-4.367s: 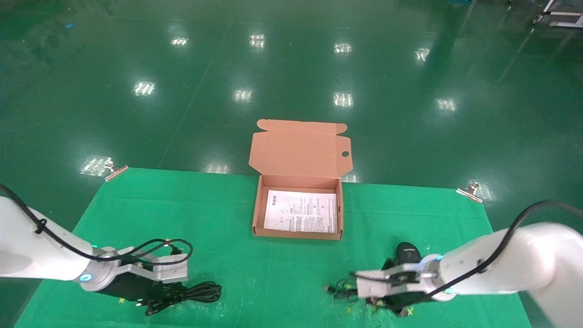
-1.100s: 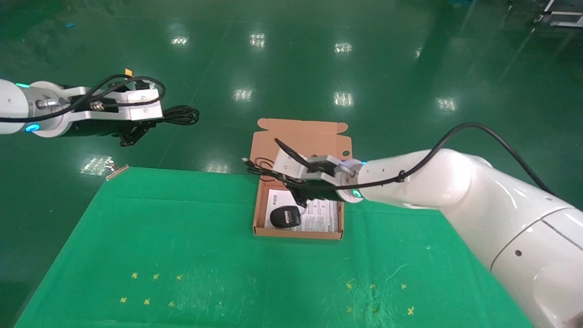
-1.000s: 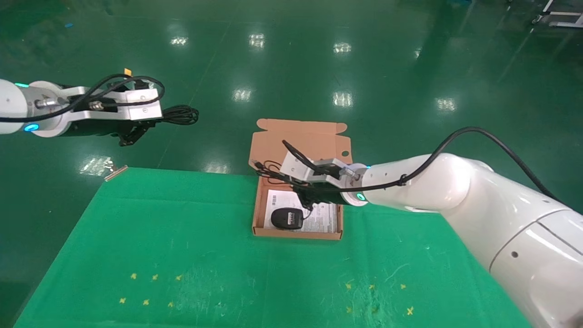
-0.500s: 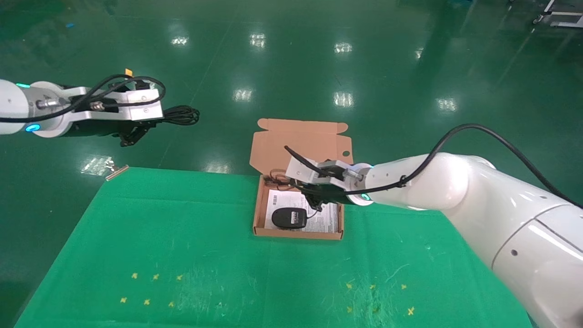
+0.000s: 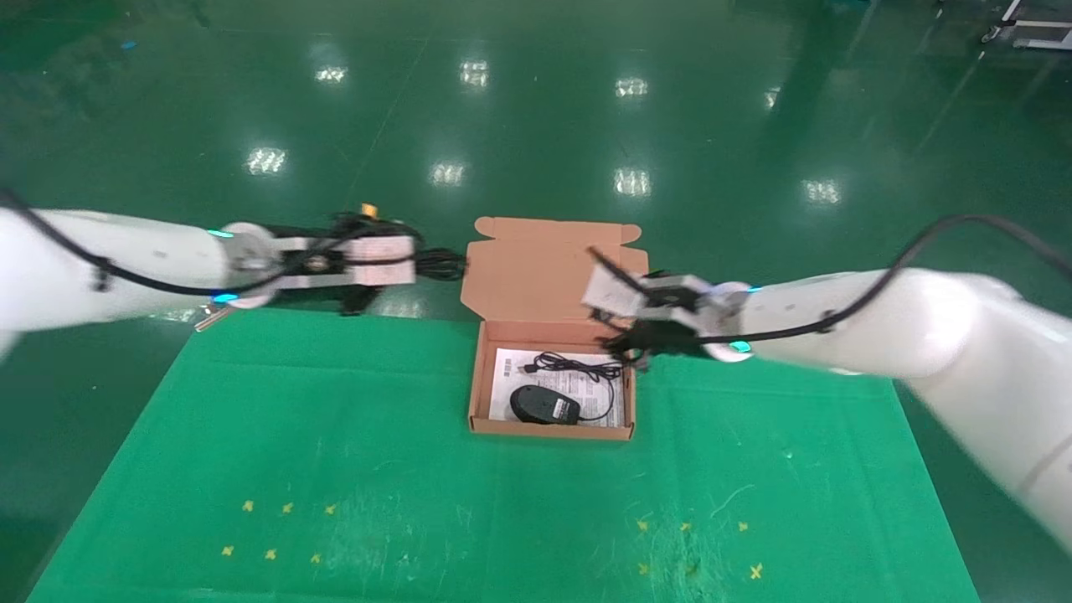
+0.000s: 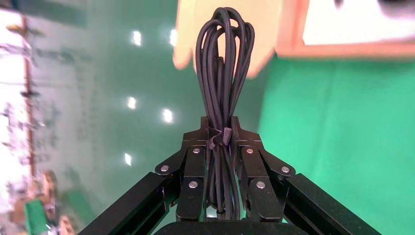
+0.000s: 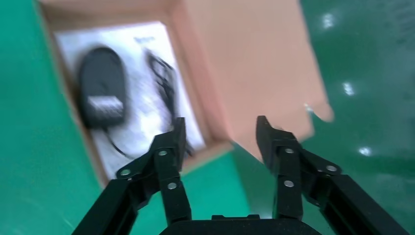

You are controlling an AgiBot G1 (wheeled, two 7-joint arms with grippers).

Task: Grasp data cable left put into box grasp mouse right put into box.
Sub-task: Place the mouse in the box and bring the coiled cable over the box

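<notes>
Mouse (image 5: pixel 544 405) lies in the box (image 5: pixel 476 394), lower centre of the head view, on the white leaflet (image 5: pixel 507 377), with its cord (image 5: pixel 578 365) looped toward the box's far wall. My right gripper (image 5: pixel 624 345) hangs at the box's right edge with its fingers spread and nothing between them, as the right wrist view confirms (image 7: pixel 219 142). My left gripper (image 5: pixel 419 266) sits left of centre in the head view, just beside the raised lid (image 5: pixel 553 272), pressed together on the data cable (image 6: pixel 222 93) at its small tie (image 6: pixel 221 137); the free loops stick out ahead of the fingers toward the lid's left edge.

What worries me from here, as a judgement: those leading loops look close to the lid's left flap, so if I carry the bundle straight across it may snag the flap and tip or shove the light box. The box is shallow and already half filled, so a long bundle released high or off-centre may drape over the wall or land on the mouse cord and slide out. My right arm is also near the drop zone; if I do not clear it before the left comes in, the two could meet over the box.
</notes>
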